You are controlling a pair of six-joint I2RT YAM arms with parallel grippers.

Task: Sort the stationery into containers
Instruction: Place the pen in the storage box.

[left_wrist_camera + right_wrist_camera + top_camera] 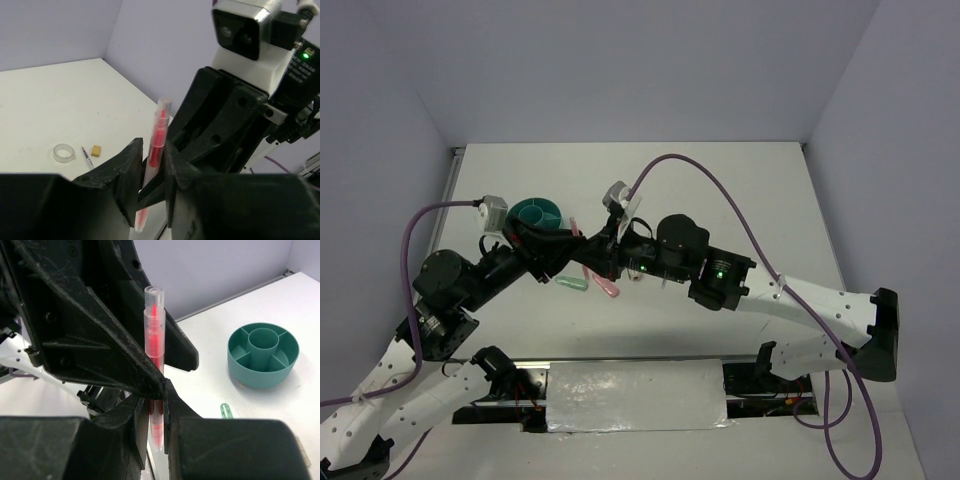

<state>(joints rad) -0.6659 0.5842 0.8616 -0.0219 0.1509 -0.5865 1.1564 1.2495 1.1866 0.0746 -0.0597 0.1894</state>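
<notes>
angled inward, tip to tip, right fingers (127, 420) clamped on red-pink pen (154, 340), left fingers (127, 167) parted around it

A: Red-pink pen (154, 355)?
B: Upright, clear-barrelled, aloft mid-table.
A: Teal organiser cup (263, 374)?
B: Far left — upright, divided round a central ring. Mint-green eraser (570, 285), pink eraser (603, 284) lying flat nearer, side by side.
</notes>
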